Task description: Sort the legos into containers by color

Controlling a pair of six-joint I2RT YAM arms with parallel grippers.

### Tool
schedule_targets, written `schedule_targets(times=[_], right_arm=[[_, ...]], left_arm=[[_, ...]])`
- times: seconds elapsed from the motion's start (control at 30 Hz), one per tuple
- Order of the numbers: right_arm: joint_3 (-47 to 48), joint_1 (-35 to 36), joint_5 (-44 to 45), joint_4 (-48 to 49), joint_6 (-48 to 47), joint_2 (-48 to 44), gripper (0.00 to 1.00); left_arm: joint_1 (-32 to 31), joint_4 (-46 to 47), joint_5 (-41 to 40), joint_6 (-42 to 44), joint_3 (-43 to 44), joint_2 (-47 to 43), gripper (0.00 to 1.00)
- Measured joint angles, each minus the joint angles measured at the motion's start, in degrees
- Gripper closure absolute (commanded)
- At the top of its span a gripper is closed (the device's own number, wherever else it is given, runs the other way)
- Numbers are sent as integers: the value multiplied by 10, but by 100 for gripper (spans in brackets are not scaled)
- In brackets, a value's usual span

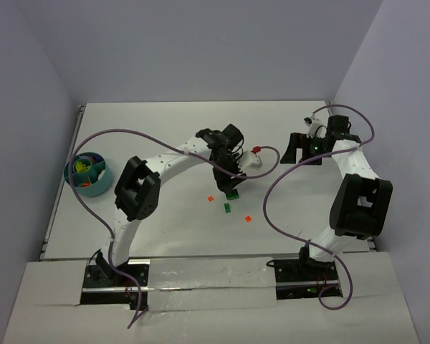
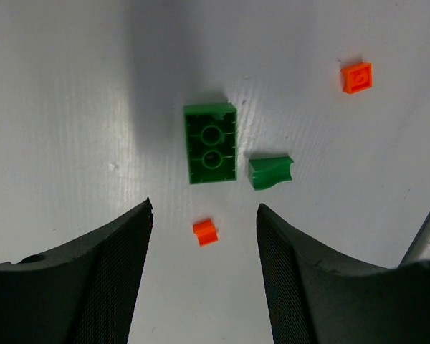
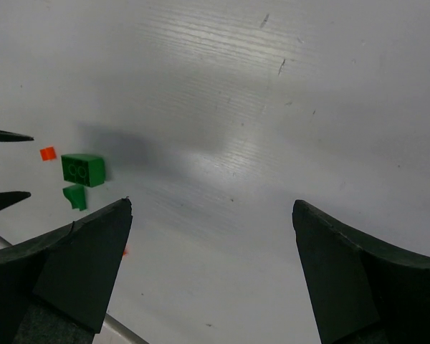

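A dark green rectangular plastic brick is lying flat on the white table in the middle of the left wrist view, showing two rings on its upward face. Just beside it, to the lower right, a smaller green curved piece is resting with a thin gap between them. A tiny orange block is sitting below the brick in the frame's lower middle. A flat orange square tile is lying well apart at the upper right.

The left gripper is hovering over these pieces with its black jaws standing moderately wide and holding nothing. The orange block is showing in the gap between them, down on the table.

In the overhead view the round teal plastic bowl is sitting at the left middle of the frame, well apart from the loose pieces. Lime-yellow bits are lying inside it; which compartment I cannot tell. The right gripper is hanging at the upper right of the overhead view, jaws spread wide and gripping nothing.
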Motion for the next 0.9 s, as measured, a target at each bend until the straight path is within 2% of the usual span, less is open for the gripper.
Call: schedule_targets(times=[0.23, 0.9], right_arm=[[7, -14, 1, -23, -24, 0, 0], [17, -39, -30, -46, -53, -28, 0]], left_arm=[[-39, 2, -29, -1, 0, 10, 33], [-76, 14, -114, -19, 24, 86, 35]])
